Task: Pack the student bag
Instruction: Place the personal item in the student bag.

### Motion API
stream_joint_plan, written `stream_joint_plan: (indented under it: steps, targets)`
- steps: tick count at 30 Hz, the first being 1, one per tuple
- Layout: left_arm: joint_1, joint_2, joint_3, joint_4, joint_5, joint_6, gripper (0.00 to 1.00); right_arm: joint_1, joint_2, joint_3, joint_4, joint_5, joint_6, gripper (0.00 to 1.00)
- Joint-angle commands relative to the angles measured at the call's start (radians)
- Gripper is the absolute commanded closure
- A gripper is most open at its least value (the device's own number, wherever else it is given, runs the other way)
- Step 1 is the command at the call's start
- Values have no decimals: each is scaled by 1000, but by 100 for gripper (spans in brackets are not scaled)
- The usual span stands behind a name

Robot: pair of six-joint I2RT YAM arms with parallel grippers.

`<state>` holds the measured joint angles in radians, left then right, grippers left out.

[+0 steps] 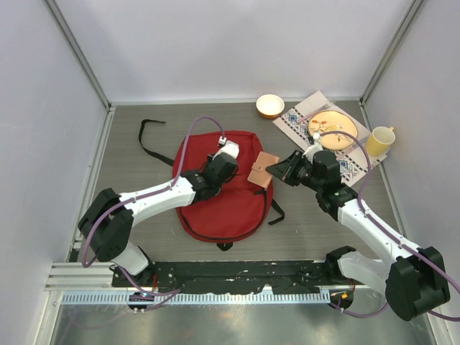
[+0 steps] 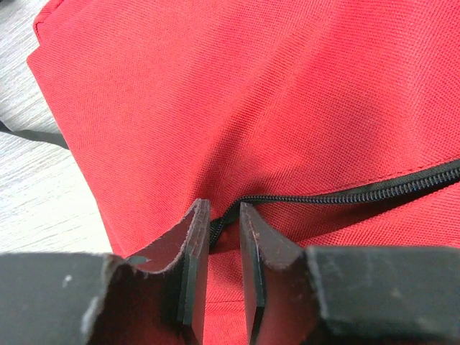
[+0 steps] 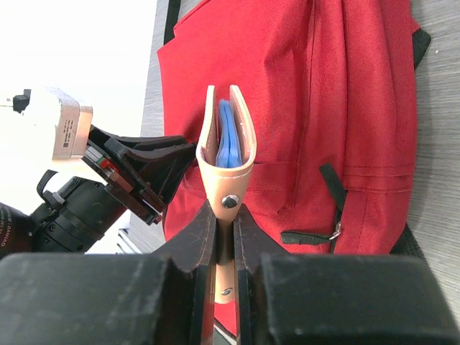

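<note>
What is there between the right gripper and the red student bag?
A tan case with something blue inside, held in the jaws of the right gripper, reaching over the student bag. The right wrist view shows it best.

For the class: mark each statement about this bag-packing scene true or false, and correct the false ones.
1. The right gripper is clamped on a tan case. True.
2. The student bag stands upright. False: it lies flat on the table.
3. The yellow cup sits on the bag. False: it stands at the far right, well away from the bag.
4. The left gripper is down at the bag's zipper. True.
5. The plate rests on a patterned mat. True.
</note>
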<state>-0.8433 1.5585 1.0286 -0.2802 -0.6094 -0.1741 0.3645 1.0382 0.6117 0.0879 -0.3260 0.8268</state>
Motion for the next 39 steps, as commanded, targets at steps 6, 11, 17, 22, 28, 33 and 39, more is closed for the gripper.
stream_joint_plan:
  steps: [6,11,17,22,28,33,39]
  targets:
    - [7,0,62,24,-43,12,94,2,-26,-21,90,-59,54,99]
    - [7,-3,120,-17,22,-21,100,17,-33,-50,131,-80,109,99]
    - [6,-5,195,-97,97,-117,100,85,6,-79,246,-116,221,99]
    - [7,11,263,-178,112,-189,100,172,85,-113,425,-120,328,99]
    - [6,2,291,-235,163,-320,100,255,224,-130,605,-85,446,99]
    - [7,-35,281,-254,155,-389,100,271,321,-164,765,-59,543,99]
    - [7,-63,281,-270,181,-450,100,271,425,-170,854,-30,616,99]
